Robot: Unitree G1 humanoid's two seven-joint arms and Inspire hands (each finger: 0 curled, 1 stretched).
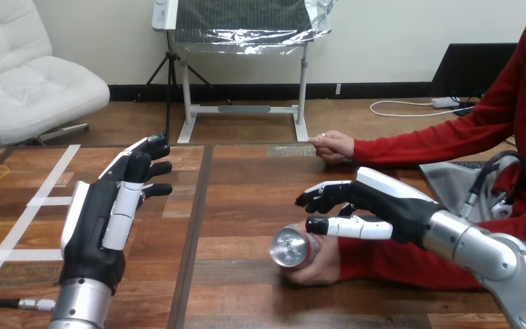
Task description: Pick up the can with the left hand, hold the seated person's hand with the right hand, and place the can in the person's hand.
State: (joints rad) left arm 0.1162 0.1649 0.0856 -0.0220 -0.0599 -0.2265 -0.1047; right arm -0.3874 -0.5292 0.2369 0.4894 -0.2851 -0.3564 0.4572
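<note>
Tilted, the can (292, 248) rests in the person's near hand (317, 271), low on the wooden table (246, 199), its silver end facing the camera. Just above it hangs the robot's right hand (373, 203), fingers stretched out almost straight toward the view's left and closed round nothing; its thumb (346, 227) lies close over the can. The person's far hand (333, 144) sits farther back. Well apart at the left, the robot's left hand (103, 219) is raised with straight fingers, holding nothing.
</note>
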